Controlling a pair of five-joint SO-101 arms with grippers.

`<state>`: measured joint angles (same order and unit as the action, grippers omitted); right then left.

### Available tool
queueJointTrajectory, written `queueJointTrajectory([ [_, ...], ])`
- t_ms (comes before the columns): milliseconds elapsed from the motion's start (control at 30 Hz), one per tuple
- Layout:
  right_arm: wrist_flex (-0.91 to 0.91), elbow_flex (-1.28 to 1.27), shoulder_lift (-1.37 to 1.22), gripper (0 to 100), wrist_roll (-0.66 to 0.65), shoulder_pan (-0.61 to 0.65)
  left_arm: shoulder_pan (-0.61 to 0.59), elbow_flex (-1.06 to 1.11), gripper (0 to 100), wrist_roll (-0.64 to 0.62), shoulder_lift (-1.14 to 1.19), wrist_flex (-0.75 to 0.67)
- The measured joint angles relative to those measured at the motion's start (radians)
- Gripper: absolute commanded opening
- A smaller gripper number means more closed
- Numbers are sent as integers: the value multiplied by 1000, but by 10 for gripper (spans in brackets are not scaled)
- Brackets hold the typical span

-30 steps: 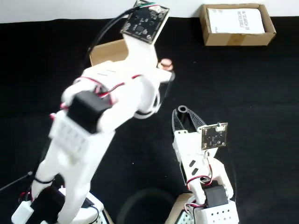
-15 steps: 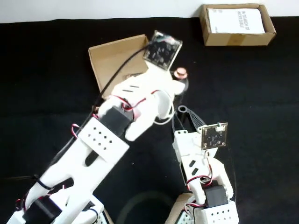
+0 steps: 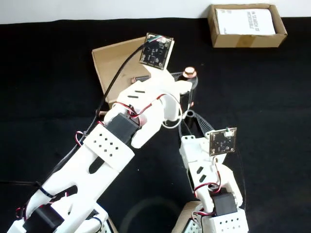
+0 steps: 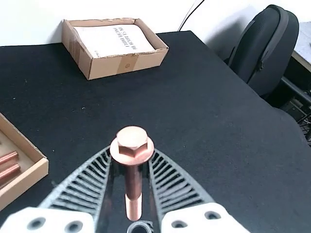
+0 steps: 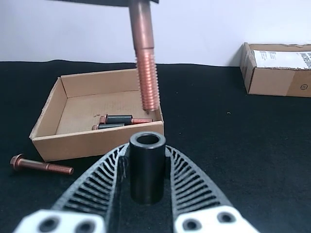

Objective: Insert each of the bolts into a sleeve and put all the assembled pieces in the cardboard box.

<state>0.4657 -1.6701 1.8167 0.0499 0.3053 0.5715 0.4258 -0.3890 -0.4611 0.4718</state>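
Note:
My left gripper [image 4: 131,156] is shut on a copper bolt [image 4: 131,167], held upright with its hex head [image 3: 189,73] on top. Its threaded tip [image 5: 149,92] hangs just above and slightly behind a black sleeve [image 5: 147,167]. That sleeve [image 3: 189,114] stands upright in my right gripper [image 5: 147,155], which is shut on it. The open cardboard box [image 3: 114,63] lies behind and to the left of both grippers. Two assembled pieces [image 5: 119,121] lie inside the box [image 5: 87,141]. One loose bolt [image 5: 41,165] lies on the black table beside the box.
A second cardboard box [image 3: 245,24] with a paper sheet in it sits at the far right of the table. A black chair [image 4: 262,43] stands beyond the table's edge. The left arm's white body [image 3: 112,145] spans the table's left half.
The left arm has swung down and to the right, carrying the bolt from over the box's edge to a spot above the sleeve. The right arm has kept still.

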Motion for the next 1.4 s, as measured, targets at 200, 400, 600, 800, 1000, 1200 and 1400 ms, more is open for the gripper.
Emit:
queueJointTrajectory([
  [200,0,0,0,6,0,0,41,0,9,0,0,71],
  [400,0,0,0,6,0,2,49,0,9,0,0,87],
  [600,0,0,0,6,0,2,49,26,9,-3,0,91],
  [800,0,0,0,6,0,2,87,84,9,0,0,92],
  [1000,0,0,0,6,-32,0,155,97,10,2,-31,169],
  [1200,0,-2,2,6,-49,2,166,130,66,6,-118,265],
  [1400,0,-2,0,6,-49,-3,183,130,293,78,-198,404],
])
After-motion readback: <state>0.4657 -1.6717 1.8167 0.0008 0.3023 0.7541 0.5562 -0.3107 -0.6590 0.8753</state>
